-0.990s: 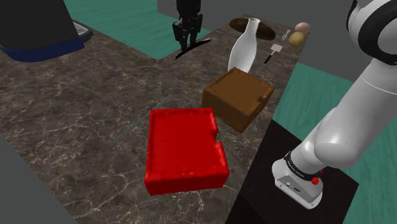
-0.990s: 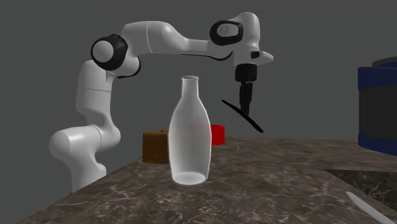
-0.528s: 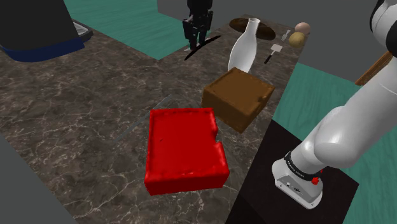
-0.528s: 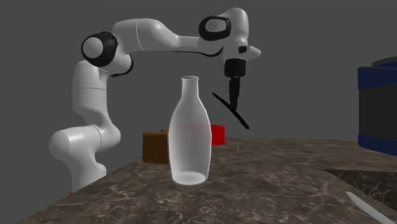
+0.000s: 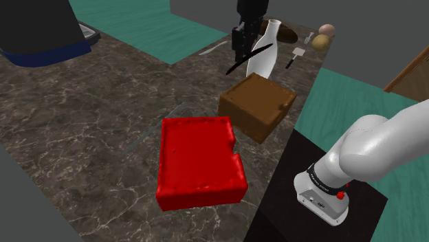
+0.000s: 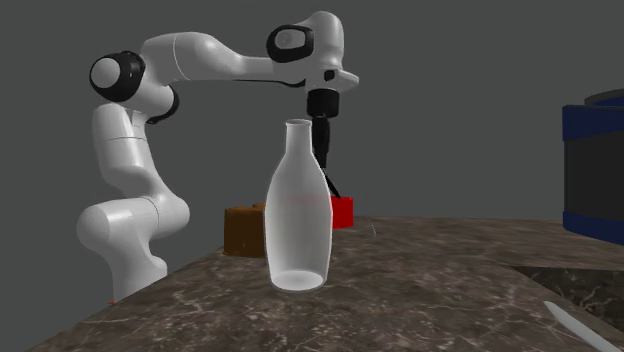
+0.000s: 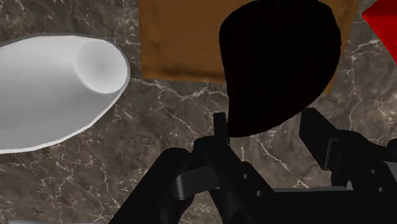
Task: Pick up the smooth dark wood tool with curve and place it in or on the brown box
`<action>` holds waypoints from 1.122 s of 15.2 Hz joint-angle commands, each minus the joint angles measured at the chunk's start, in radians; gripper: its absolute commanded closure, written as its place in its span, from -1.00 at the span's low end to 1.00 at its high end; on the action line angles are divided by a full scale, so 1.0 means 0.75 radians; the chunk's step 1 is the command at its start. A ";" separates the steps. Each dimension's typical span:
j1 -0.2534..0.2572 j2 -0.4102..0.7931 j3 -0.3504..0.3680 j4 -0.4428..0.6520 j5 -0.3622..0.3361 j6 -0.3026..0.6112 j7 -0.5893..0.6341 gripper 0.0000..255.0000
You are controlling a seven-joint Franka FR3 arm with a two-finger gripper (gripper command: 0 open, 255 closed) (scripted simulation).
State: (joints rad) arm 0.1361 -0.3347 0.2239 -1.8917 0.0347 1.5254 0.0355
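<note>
Over at the shoulder view's 10 o'clock corner sits a big dark container (image 5: 38,27) with a blue band round it, on the dark marbled table (image 5: 89,117). Next along is a red box (image 5: 199,161), pretty much dead centre and a bit toward 6 o'clock. From that red box, the brown box (image 5: 258,104) is at roughly 1 o'clock, close by but not touching as far as I can see.

Now the main bit: the black end effector (image 5: 243,49) hangs off the table at about 11 o'clock from the brown box. It's clamped on the dark curved tool (image 7: 280,57), so the tool is up in the air, not lying on anything. In the shoulder view the tool slants across the front of the white bottle (image 5: 265,51). In the wrist view the fingers (image 7: 315,130) pinch its near end, and its black shape covers part of the brown box's edge, with the bottle off to the side.

The bottle stands upright at 12 o'clock of the brown box. Further toward 2 o'clock there are a few small bits near the table's edge, too small for me to tell. Down at 4 o'clock is the arm's white base (image 5: 330,192) on its stand.
</note>
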 commanded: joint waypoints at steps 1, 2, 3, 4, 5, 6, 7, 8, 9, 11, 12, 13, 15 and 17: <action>0.006 -0.105 -0.012 -0.095 0.017 -0.009 -0.013 1.00; 0.010 -0.158 -0.018 -0.135 0.025 -0.021 -0.018 1.00; 0.014 -0.210 -0.024 -0.173 0.031 -0.034 -0.024 1.00; 0.019 -0.261 -0.030 -0.210 0.037 -0.048 -0.028 1.00; 0.023 -0.313 -0.036 -0.245 0.043 -0.065 -0.033 1.00; 0.028 -0.354 -0.041 -0.272 0.047 -0.079 -0.036 1.00; 0.029 -0.360 -0.041 -0.295 0.048 -0.062 -0.036 1.00; 0.030 -0.365 -0.040 -0.317 0.049 -0.045 -0.036 1.00; 0.031 -0.371 -0.039 -0.339 0.050 -0.028 -0.036 1.00; 0.032 -0.380 -0.037 -0.383 0.053 0.005 -0.037 1.00; 0.033 -0.385 -0.036 -0.404 0.054 0.022 -0.037 1.00; 0.034 -0.389 -0.035 -0.425 0.055 0.039 -0.037 1.00; 0.036 -0.397 -0.033 -0.467 0.058 0.073 -0.037 1.00; 0.037 -0.403 -0.031 -0.507 0.061 0.107 -0.037 1.00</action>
State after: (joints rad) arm 0.1641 -0.6357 0.2011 -2.2574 0.0801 1.5921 0.0095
